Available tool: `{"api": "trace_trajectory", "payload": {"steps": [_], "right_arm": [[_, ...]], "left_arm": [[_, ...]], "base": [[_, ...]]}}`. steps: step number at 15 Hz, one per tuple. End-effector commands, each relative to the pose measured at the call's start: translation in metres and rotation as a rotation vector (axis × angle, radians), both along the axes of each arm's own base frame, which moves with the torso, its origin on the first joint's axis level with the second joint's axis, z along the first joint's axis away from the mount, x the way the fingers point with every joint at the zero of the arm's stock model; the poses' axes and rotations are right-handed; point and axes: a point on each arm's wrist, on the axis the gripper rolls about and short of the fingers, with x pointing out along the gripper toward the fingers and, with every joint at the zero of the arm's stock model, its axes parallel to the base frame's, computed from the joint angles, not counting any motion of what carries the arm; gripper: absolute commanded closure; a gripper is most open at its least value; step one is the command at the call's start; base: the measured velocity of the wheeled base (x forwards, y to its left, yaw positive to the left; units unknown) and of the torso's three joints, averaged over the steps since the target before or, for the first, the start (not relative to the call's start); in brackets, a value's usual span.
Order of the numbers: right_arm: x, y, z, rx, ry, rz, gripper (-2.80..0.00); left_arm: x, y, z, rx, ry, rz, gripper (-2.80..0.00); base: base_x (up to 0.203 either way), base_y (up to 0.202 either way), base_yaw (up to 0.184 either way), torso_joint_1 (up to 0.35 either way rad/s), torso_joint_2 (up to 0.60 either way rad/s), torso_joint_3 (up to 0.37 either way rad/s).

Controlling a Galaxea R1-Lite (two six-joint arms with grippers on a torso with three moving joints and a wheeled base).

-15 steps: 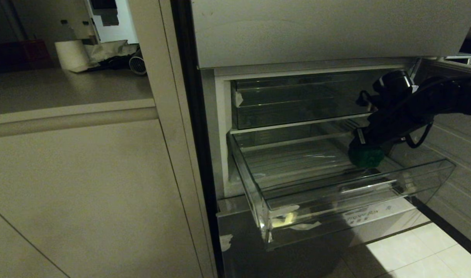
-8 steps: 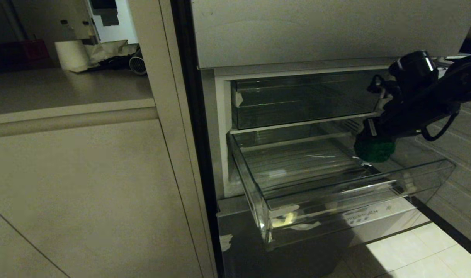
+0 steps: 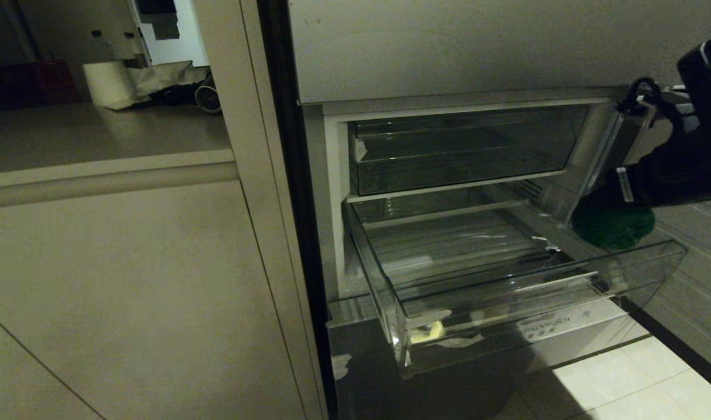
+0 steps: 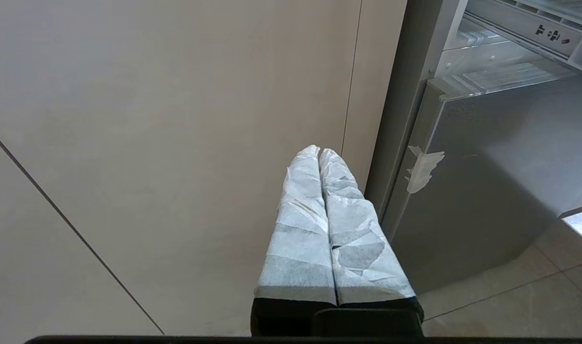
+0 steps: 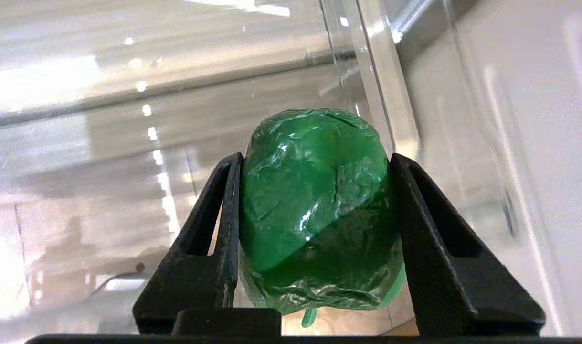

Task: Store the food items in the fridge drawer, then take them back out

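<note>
1. The right hand (image 5: 314, 162) is clamped on the green food item (image 5: 319, 210), one finger (image 5: 224, 224) pressed to each of its flanks, as the right wrist view shows.
2. In the head view the right hand (image 3: 615, 207) sits at about 3 o'clock, with the green food item (image 3: 615, 224) hanging under it, above the right end of the fridge drawer (image 3: 542, 303) and clear of its ribbed floor.
3. The fridge drawer is pulled out and appears otherwise bare; white tape scraps (image 3: 431, 332) cling to its front corner at roughly 6 o'clock.
4. Above it, at about 11 to 12 o'clock from the drawer's centre, sits a shorter clear compartment (image 3: 460, 157) that is no part of this job.
5. The left hand (image 4: 322, 157) is parked low beside the cabinet panel (image 4: 176, 143), its wrapped fingers (image 4: 300, 229) pressed together and gripping nothing; the grey fridge door (image 4: 486, 181) is close by.
6. Judged from the item being off the floor and near the drawer's right wall, the step in hand looks like the taking-out half of the task, though a carry-in cannot be ruled out from this view alone.
7. If it is coming out, the next move calls for carrying the item past the drawer's right wall and thick front lip without brushing the clear plastic.
8. The grip should hold steady, since the item is glossy and rounded and would probably slip if the fingers eased.
</note>
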Motion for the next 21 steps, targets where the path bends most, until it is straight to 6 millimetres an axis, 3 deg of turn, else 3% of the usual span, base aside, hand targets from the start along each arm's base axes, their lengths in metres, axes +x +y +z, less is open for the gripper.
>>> {"api": "trace_trajectory", "payload": {"steps": [1, 6, 10, 14, 19, 21], "right_arm": [[-0.049, -0.005, 0.018, 0.006, -0.071, 0.001, 0.00], [-0.150, -0.016, 0.042, 0.031, -0.255, 0.007, 0.00], [-0.246, -0.030, 0.063, 0.048, -0.527, -0.044, 0.00], [-0.322, -0.041, 0.094, 0.035, -0.818, -0.138, 0.00], [-0.378, -0.053, 0.118, 0.006, -1.031, -0.343, 0.00], [-0.382, -0.055, 0.130, 0.009, -1.065, -0.451, 0.00]], "left_arm": [[0.000, 0.000, 0.000, 0.000, 0.000, 0.000, 0.00], [0.000, 0.000, 0.000, 0.000, 0.002, 0.000, 0.00], [0.000, 0.000, 0.000, 0.000, 0.002, 0.000, 0.00], [0.000, 0.000, 0.000, 0.000, 0.002, 0.000, 0.00], [0.000, 0.000, 0.000, 0.000, 0.002, 0.000, 0.00], [0.000, 0.000, 0.000, 0.000, 0.002, 0.000, 0.00]], "base": [[0.000, 0.000, 0.000, 0.000, 0.00, 0.000], [0.000, 0.000, 0.000, 0.000, 0.00, 0.000], [0.000, 0.000, 0.000, 0.000, 0.00, 0.000], [0.000, 0.000, 0.000, 0.000, 0.00, 0.000], [0.000, 0.000, 0.000, 0.000, 0.00, 0.000], [0.000, 0.000, 0.000, 0.000, 0.00, 0.000]]}}
